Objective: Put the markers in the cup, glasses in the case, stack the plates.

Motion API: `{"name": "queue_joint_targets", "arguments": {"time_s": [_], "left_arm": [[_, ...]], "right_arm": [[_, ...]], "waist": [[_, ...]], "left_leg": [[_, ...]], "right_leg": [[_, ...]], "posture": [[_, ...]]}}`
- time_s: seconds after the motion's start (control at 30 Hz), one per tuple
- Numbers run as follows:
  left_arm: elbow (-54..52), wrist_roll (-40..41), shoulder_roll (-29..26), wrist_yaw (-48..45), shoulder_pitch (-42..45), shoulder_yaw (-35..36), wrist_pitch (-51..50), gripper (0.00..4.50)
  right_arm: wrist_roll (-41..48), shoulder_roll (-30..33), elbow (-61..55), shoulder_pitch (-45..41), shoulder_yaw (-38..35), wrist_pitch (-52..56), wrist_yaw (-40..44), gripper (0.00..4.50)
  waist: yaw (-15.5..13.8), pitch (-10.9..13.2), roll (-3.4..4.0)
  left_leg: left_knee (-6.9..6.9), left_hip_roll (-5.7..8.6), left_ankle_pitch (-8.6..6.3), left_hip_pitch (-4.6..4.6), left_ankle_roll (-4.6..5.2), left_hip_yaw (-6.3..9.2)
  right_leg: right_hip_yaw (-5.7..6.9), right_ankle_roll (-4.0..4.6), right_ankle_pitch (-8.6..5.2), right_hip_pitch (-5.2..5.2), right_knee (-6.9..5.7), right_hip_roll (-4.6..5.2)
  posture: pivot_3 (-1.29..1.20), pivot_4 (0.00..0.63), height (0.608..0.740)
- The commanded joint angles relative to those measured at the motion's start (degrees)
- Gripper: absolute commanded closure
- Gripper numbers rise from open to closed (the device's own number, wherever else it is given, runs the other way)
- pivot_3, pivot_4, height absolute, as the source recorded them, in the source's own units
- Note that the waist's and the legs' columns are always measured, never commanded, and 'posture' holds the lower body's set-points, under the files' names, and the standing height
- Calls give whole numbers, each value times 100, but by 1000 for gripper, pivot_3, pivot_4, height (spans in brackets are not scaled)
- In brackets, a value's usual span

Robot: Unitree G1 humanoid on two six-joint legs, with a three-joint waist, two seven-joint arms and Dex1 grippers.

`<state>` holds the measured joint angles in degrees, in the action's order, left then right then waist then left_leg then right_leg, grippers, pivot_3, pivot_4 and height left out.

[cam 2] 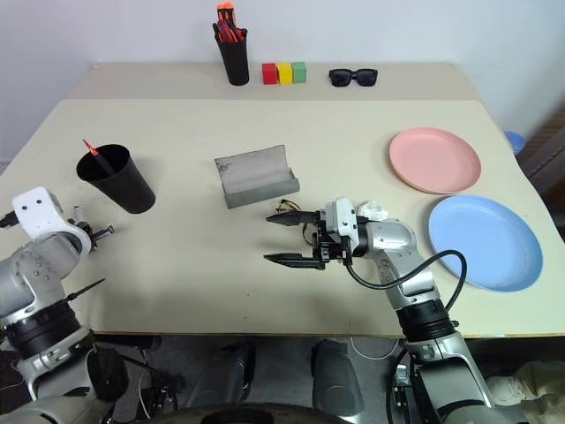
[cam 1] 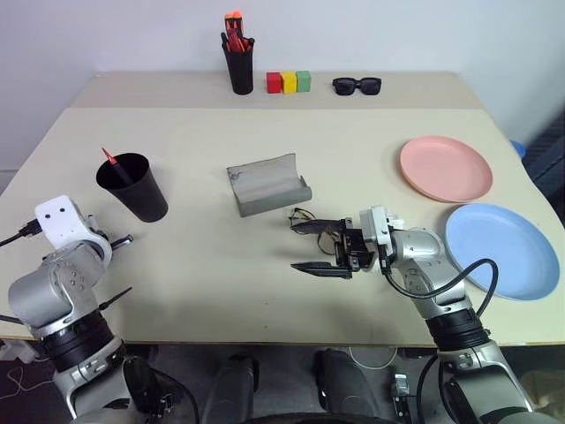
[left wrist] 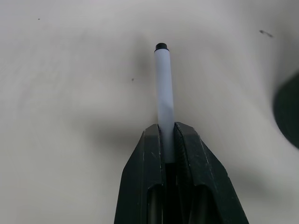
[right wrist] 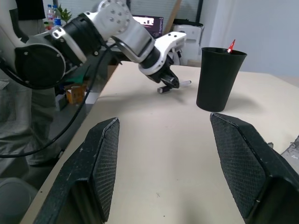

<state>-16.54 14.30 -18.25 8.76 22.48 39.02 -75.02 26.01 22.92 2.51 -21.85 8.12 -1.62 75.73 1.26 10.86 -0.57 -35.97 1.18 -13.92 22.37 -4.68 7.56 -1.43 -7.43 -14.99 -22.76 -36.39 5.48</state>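
My left gripper (left wrist: 168, 129) is shut on the white-bodied marker (left wrist: 163, 84), which sticks out past the fingertips just above the table. In the right wrist view that gripper (right wrist: 169, 85) sits beside the black cup (cam 1: 134, 187). The cup stands upright at the table's left with the red-tipped marker (cam 1: 109, 159) in it. My right gripper (cam 1: 320, 246) is open and level near the table's middle, nothing between its fingers. The wire-rimmed glasses (cam 1: 305, 215) lie by its far finger, partly hidden. The grey case (cam 1: 265, 184) lies open just beyond. The pink plate (cam 1: 446, 168) and blue plate (cam 1: 501, 250) lie side by side at the right.
At the back of the table stand a narrow black cup of orange-red markers (cam 1: 238, 58), three coloured blocks (cam 1: 289, 82) and dark sunglasses (cam 1: 357, 85). The table's front edge (cam 1: 265, 340) runs nearer me than both grippers.
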Motion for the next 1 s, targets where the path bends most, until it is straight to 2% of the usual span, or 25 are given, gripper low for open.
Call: {"name": "queue_joint_targets", "arguments": {"time_s": [0.03, 0.23, 0.43, 0.53, 0.63, 0.77, 0.9, 1.0], "left_arm": [[-659, 34, -16, -110, -147, 100, -322, 4429], [-1627, 467, -269, -953, -715, -232, -1137, 4429], [-2437, 1341, -1048, -2348, -1224, -1849, -790, 4429], [-2629, 1633, -1251, -2827, -1100, -2639, -496, 4429], [-2492, 1693, -1360, -3076, -824, -3072, -171, 4429], [-1939, 976, -1487, -2906, -295, -3593, 1139, 4429], [-1024, -430, -1004, -1764, 36, -3579, 3799, 4429], [-489, -967, -880, -1450, 130, -3578, 4788, 4429]], "right_arm": [[95, -14, -36, -103, -99, -44, 7, 1358], [94, -21, 27, -147, -111, -47, 8, 1358], [53, -39, 102, -141, -152, -114, -79, 1358], [53, -6, 2, -101, -179, -78, -175, 1358], [41, 18, -35, -120, -192, -75, -237, 1358], [21, 82, -76, -120, -272, -92, -367, 1358], [7, 115, -86, -112, -337, -102, -465, 1358], [-20, 80, -100, -119, -369, -127, -581, 1358]], "waist": [[-8, 0, 0], [-6, 0, 0], [-33, 0, 0], [-17, 1, 1], [-9, 1, 1], [-22, 1, 2], [-37, 1, 2], [-36, 1, 1]], "left_leg": [[-1, 0, 0, 0, 0, 0], [0, 0, 0, 0, 0, 0], [-2, 1, 0, 1, -1, 0], [-1, 0, 0, 0, -1, 0], [2, 0, 0, 0, -1, -1], [1, 0, 0, 0, -1, -1], [2, 1, 0, 1, -1, -1], [4, 1, 0, 4, 0, -3]], "right_leg": [[0, 0, 0, 1, 0, 0], [0, 0, 0, 1, 1, 0], [-1, 2, -1, 5, 2, 1], [-1, 3, -1, 4, 3, 1], [-1, 4, -2, 2, 3, 0], [-1, 4, -2, 2, 3, 0], [-2, 4, -1, 3, 8, 2], [-3, 3, 0, 2, 16, 3]], "posture": [[0, 150, 740], [0, 150, 740], [0, 150, 740], [0, 150, 740], [0, 150, 740], [0, 150, 740], [0, 150, 740], [0, 150, 740]]}}
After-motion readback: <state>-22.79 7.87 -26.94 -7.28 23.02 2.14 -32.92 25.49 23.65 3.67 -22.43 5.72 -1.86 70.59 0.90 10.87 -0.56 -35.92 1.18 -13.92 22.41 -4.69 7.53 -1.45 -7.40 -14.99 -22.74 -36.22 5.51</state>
